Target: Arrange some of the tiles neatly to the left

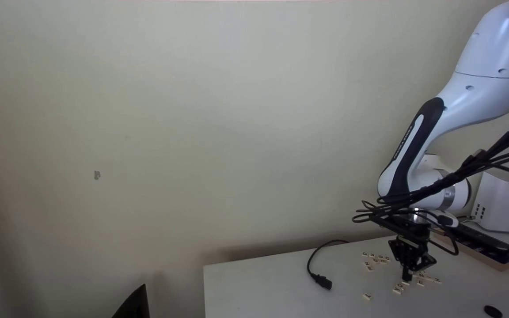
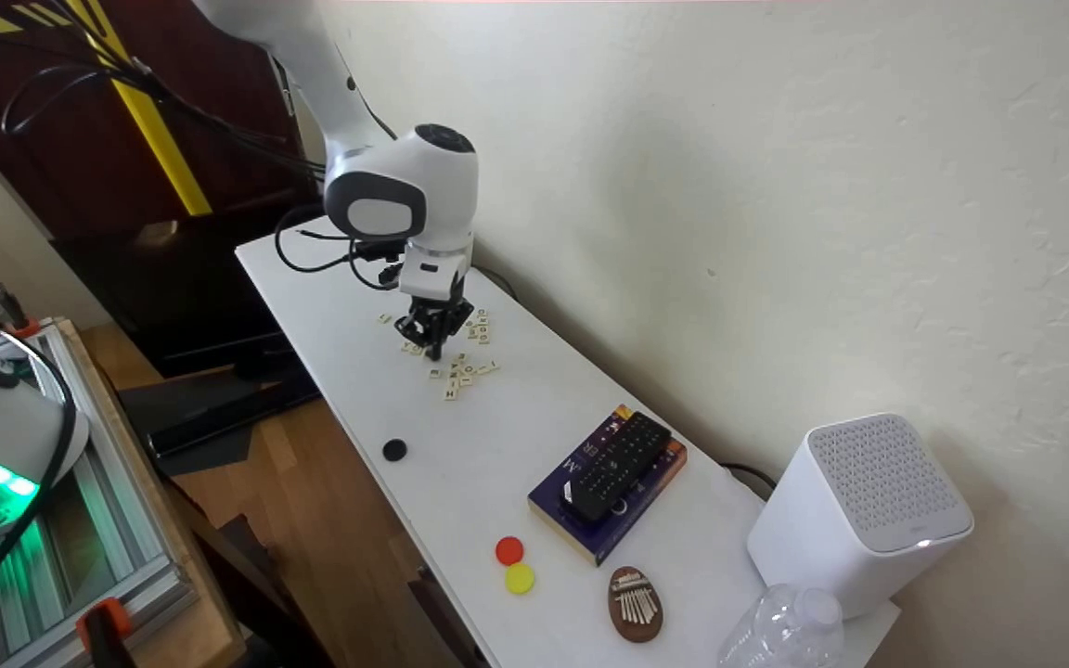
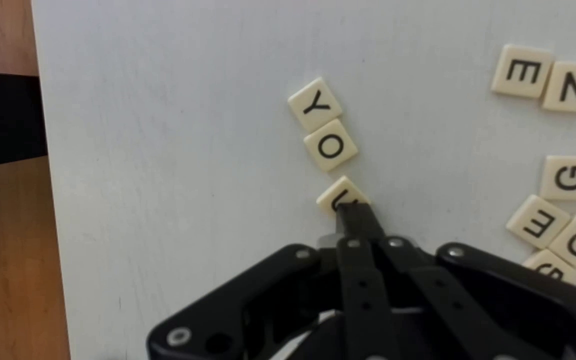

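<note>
Claw (image 3: 359, 216): pressed together, pinching nothing, tip by the half-hidden tile (image 3: 340, 194), maybe touching.
Half-hidden tile: on the table (image 3: 168, 150); likely light, hard and slidy. Push or pinch its sides.
O tile (image 3: 330, 145), Y tile (image 3: 315, 105): touching each other, just past it.

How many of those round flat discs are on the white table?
3, in an exterior view: red disc by the book, yellow disc beside the red, black disc nearer the tiles. Others could hide behind the arm.
</note>
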You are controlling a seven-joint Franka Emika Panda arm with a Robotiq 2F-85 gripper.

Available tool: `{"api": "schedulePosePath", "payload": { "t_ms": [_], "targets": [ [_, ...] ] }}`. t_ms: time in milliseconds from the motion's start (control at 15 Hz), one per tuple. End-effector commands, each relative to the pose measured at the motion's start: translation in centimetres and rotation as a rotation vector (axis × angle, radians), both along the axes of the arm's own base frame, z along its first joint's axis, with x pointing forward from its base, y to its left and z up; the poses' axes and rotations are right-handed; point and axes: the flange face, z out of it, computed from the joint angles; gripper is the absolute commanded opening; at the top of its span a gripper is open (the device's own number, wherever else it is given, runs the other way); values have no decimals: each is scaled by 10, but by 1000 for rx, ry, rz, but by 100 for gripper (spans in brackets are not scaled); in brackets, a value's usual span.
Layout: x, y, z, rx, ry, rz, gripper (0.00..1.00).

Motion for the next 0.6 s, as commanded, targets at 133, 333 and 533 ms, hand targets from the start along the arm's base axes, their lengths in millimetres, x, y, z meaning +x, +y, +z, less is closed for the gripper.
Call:
{"api": "schedulePosePath", "payload": {
  "t_ms": [133, 333, 533],
  "targets": [
    [6, 5, -5, 11, 2, -36, 0],
    [7, 8, -6, 15, 1, -33, 0],
    [8, 12, -5, 17, -2, -38, 0]
  ]
}}
